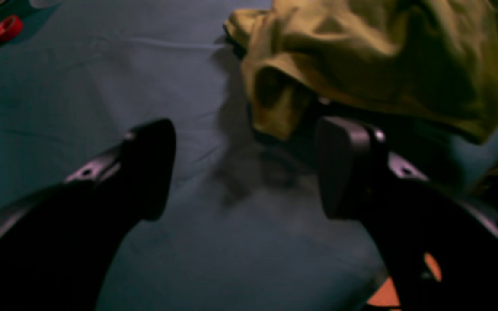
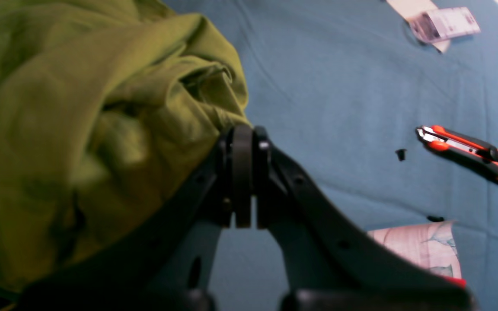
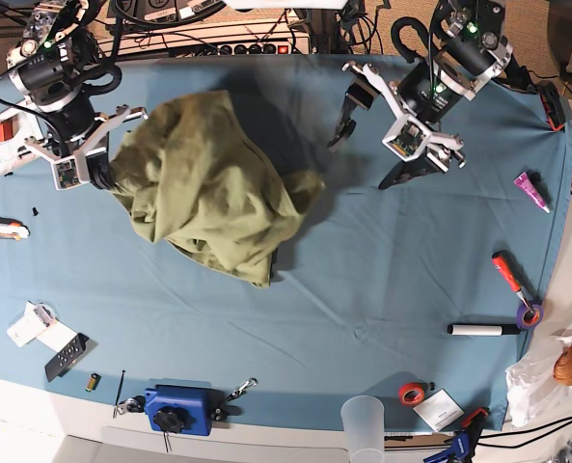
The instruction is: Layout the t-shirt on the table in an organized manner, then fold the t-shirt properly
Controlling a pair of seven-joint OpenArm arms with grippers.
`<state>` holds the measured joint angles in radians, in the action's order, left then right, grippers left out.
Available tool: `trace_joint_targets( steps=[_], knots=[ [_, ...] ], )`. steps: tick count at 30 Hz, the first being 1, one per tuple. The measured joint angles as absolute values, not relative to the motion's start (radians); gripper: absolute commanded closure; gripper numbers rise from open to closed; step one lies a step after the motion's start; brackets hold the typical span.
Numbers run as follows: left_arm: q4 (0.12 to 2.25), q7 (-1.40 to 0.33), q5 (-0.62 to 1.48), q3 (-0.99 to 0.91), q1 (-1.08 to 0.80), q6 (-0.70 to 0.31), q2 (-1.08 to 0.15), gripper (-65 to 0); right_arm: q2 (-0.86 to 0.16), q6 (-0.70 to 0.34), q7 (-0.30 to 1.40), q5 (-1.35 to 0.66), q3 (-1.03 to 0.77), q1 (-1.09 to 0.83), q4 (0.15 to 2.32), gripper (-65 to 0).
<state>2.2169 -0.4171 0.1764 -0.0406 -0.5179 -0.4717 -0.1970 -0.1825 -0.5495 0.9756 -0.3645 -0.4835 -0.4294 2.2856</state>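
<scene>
The t-shirt [image 3: 204, 183] lies bunched in a heap at about ten o'clock on the table [image 3: 363, 289], not yet spread. The right gripper [image 2: 244, 131] is pressed together, pinching a fold at the heap's nine o'clock edge, probably to lift and shake the cloth loose. The left gripper [image 1: 244, 168] hangs with jaws spread wide and empty, just off the heap's three o'clock side, seemingly ready to take a second corner.

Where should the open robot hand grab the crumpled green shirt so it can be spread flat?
Probably the loose lobe of the t-shirt pointing toward the left gripper, approached from that side. It sticks out from the bunched heap, opposite the edge the shut right gripper pinches, so pulling apart should stretch the cloth over the table.
</scene>
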Motion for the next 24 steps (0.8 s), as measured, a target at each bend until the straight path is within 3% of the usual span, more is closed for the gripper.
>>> trace_joint_targets(
  steps=[6, 11, 19, 24],
  knots=[
    [2.081, -0.415, 0.286, -0.025, -0.476, -0.624, -0.198, -49.8, -0.183, -0.546, 0.976, -0.395, -0.485, -0.435, 2.286, 0.0],
    [1.99, -0.419, 0.286, 0.093, -0.401, -0.645, -0.198, -46.7, -0.183, -0.546, 0.976, -0.394, -0.485, -0.436, 2.286, 0.0],
    [1.956, -0.414, 0.078, 0.254, -0.265, -0.386, -0.2, -45.8, -0.183, -0.546, 0.995, -0.393, -0.485, -0.444, 2.286, 0.0],
    [1.895, -0.409, 0.05, 0.267, -0.225, -0.423, -0.2, -45.8, -0.183, -0.546, 0.995, -0.393, -0.485, -0.455, 2.286, 0.0]
  ],
)
